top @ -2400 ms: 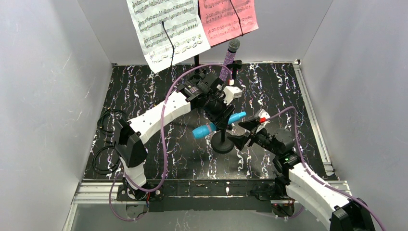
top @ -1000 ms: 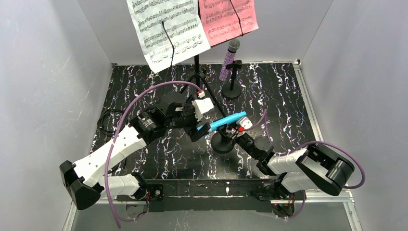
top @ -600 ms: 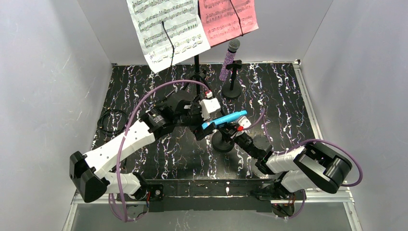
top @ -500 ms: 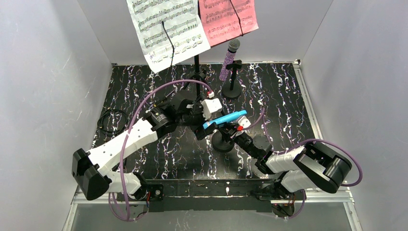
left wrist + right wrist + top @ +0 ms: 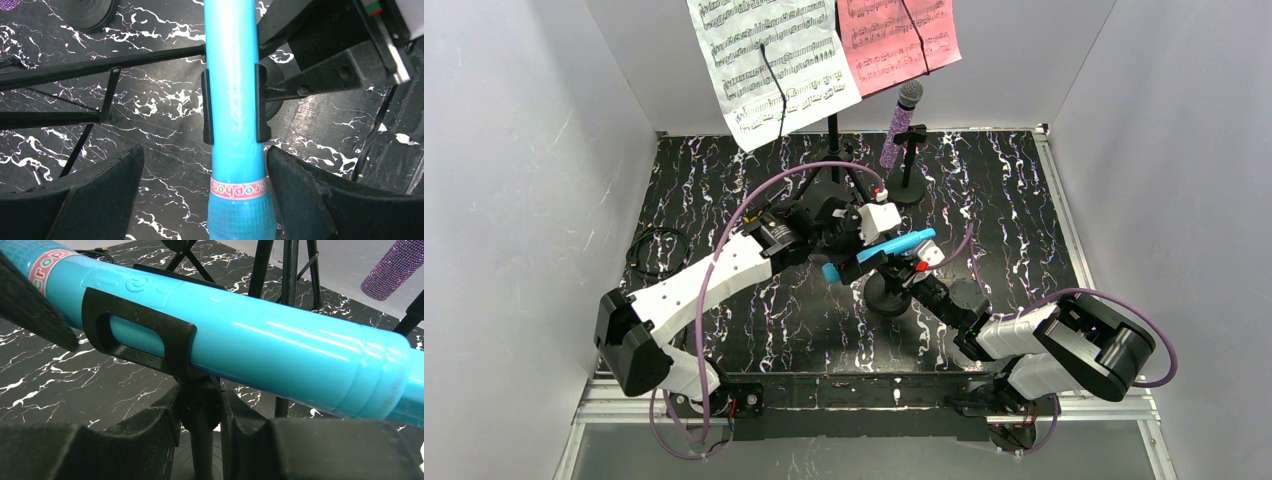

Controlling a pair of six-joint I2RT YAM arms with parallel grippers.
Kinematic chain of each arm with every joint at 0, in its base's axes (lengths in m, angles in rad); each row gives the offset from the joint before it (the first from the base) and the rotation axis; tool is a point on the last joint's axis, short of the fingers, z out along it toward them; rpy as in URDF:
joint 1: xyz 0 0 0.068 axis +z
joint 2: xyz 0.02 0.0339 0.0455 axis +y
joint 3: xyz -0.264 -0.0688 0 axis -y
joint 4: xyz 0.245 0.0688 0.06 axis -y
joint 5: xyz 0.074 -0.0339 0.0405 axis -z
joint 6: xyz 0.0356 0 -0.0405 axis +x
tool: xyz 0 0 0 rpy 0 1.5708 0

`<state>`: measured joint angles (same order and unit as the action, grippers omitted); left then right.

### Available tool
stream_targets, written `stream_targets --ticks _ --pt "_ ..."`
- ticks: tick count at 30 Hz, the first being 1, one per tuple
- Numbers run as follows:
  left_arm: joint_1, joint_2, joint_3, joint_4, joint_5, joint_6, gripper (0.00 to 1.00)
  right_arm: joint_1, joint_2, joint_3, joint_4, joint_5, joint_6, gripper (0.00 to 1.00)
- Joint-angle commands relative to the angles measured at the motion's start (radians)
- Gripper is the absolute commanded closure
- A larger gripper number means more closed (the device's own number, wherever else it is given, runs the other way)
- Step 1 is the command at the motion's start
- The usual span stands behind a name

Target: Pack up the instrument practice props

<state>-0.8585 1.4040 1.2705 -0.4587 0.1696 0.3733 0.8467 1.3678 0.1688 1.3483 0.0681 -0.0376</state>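
Observation:
The blue microphone lies tilted in the clip of a small black mic holder at mid-table. My left gripper is open, its jaws on either side of the microphone's mesh head with gaps on both sides. My right gripper is shut on the holder's thin stem just under the clip. The purple glitter microphone stands in a second holder at the back. White and pink music sheets hang above.
The tall black tripod stands just behind the two grippers, its legs spreading over the marbled floor. A coiled black cable lies at the left edge. Grey walls enclose the table on three sides.
My left gripper has opened its jaws around the blue microphone's head. The right gripper has closed on the holder's stem.

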Motion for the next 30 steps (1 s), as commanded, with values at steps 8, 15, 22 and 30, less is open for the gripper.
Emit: stream_targets --ticks 8,15,22,30 --pt "-0.006 0.069 0.073 -0.099 -0.014 0.018 0.12 0.007 -0.006 0.041 0.014 0.007 -0.005 0.99" --pt "-0.006 0.079 0.052 -0.112 -0.015 0.002 0.17 0.009 -0.015 0.035 0.007 0.011 -0.002 0.99" --pt "-0.005 0.080 0.053 -0.152 -0.026 -0.002 0.59 0.009 -0.020 0.015 0.009 0.048 0.007 0.99" --pt "-0.006 0.019 0.038 -0.257 -0.040 -0.002 0.91 0.009 -0.033 -0.037 0.032 0.148 0.030 0.99"
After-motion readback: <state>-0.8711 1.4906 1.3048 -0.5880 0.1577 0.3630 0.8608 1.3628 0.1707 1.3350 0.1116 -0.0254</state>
